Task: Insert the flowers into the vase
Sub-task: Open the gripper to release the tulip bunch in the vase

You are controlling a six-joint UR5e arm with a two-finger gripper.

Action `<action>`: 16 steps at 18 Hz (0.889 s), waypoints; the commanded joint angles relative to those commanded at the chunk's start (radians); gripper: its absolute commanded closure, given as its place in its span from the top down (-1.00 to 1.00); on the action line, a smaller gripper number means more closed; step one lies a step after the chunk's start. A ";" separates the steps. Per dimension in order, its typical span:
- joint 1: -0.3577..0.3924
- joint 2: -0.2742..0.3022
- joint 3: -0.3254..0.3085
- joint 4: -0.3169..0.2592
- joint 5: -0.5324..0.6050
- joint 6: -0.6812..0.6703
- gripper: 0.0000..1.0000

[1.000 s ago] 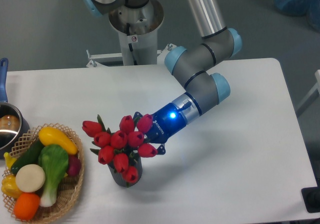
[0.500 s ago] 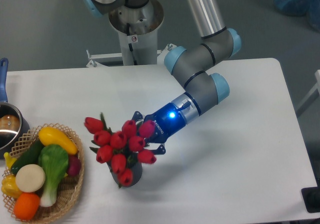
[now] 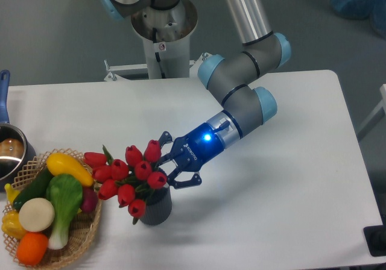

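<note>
Camera view: fixed, looking down at a white table [image 3: 289, 179] from the front.
Arm: UR5e [image 3: 244, 80], grey links with pale blue joint caps, reaching from the pedestal at 12 o'clock down toward the table centre.
Gripper [image 3: 172, 161]: two black fingers spread apart, pointing toward 8 o'clock; a blue light glows on the wrist body behind them.
Gripper state: released; the fingers flank the right edge of the bunch, and no grasp on it is visible.
Flowers [image 3: 128, 175]: red tulip buds with green leaves, stems standing in the vase, heads leaning toward 9 o'clock so that the outermost buds reach the basket edge.
Vase [image 3: 158, 207]: dark grey cylinder, upright on the table, directly at 6 o'clock of the gripper fingers; its mouth is hidden by the buds and leaves.
Basket [image 3: 84, 237]: woven wicker, at 9 o'clock of the vase, at the table's left front.
Basket contents: toy vegetables [image 3: 51, 204], including a yellow squash, a green-and-white stalk, a white round piece and an orange piece.
Pot [image 3: 9, 152]: metal, blue handle, at the left edge, at 11 o'clock of the basket, partly out of view.
</note>
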 joint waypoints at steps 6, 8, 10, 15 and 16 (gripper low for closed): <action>0.003 0.009 -0.002 -0.002 0.002 -0.002 0.79; 0.003 0.009 -0.002 -0.002 0.002 -0.002 0.91; 0.005 0.011 -0.002 -0.002 0.002 0.000 0.99; 0.037 0.060 0.000 0.002 0.059 0.000 1.00; 0.058 0.093 0.008 0.003 0.151 0.000 1.00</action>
